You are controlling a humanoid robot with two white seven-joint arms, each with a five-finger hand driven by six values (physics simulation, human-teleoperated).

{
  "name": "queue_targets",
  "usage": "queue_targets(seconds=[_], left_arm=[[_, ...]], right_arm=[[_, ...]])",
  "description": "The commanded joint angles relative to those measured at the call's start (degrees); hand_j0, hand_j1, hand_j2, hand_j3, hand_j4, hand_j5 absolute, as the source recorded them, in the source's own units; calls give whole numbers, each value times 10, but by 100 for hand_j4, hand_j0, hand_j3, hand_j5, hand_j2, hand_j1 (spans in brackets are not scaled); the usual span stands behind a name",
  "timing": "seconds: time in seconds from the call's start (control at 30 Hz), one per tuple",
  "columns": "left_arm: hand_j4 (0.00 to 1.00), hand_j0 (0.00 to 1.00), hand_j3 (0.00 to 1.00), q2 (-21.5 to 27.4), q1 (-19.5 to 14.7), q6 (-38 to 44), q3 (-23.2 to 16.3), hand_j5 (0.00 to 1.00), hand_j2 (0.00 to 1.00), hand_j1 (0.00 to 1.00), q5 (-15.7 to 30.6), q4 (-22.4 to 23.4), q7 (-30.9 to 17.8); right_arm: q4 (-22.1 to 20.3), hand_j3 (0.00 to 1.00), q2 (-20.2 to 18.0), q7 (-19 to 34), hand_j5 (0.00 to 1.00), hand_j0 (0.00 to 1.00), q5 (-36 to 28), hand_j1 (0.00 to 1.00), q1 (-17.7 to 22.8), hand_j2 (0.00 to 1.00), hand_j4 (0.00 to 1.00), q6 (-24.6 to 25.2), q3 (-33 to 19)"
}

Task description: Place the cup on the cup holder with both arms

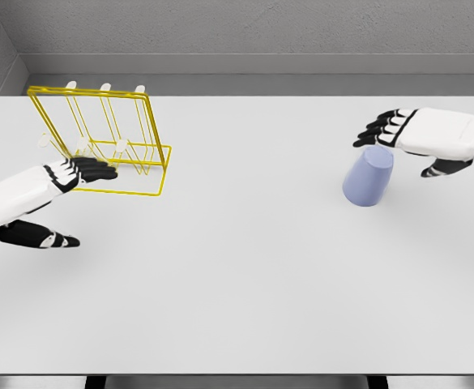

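My right hand (419,139) sits at the table's right side with its fingers (380,130) extended and the thumb spread below, holding nothing; the fingers reach over the top of the blue cup (368,176), though I can't tell if they touch it. The cup stands upside down, slightly tilted. My left hand (54,194) is also open and empty, its fingertips at the base of the yellow wire cup holder (107,138) on the far left, well apart from the cup. Everything rests on a white table (245,284) before grey walls (245,32).
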Motion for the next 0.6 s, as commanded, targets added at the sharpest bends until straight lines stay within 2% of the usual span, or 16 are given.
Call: queue_targets(seconds=[0.0, 0.07, 0.17, 0.2, 0.3, 0.4, 0.47, 0.57], left_arm=[[100, 100, 100, -8, 0, 0, -47, 100, 100, 100, 65, -1, 2], [100, 100, 100, -8, -2, 0, -80, 100, 100, 100, 105, -1, 3], [100, 100, 100, -12, -3, 0, -142, 100, 100, 100, 159, -1, 8], [100, 100, 100, -13, -3, 0, -150, 100, 100, 100, 181, -1, 9], [100, 100, 100, -21, -3, 0, -185, 100, 100, 100, 185, -1, 9], [100, 100, 100, -51, -3, 0, -187, 100, 100, 100, 186, -1, 9], [100, 100, 100, -65, -3, 0, -187, 100, 100, 100, 191, -1, 10], [100, 100, 100, -89, -22, 0, -187, 100, 100, 100, 216, -1, 10]], right_arm=[[29, 100, 23, 30, 100, 100, 0, 100, -2, 100, 100, 1, -1], [67, 100, 48, 35, 100, 100, 2, 100, -12, 100, 100, 1, 1], [74, 100, 65, 38, 100, 100, 10, 100, -14, 100, 100, 1, 3], [75, 100, 70, 38, 100, 100, 15, 100, -17, 100, 100, 1, 5], [75, 100, 76, 39, 100, 100, 16, 100, -17, 100, 100, 1, 13], [77, 100, 81, 39, 100, 100, 23, 100, -17, 100, 100, 1, 23], [110, 100, 103, 40, 100, 100, 35, 100, -17, 100, 100, 1, 27], [115, 100, 113, 46, 100, 100, 44, 100, -18, 100, 100, 1, 27]])
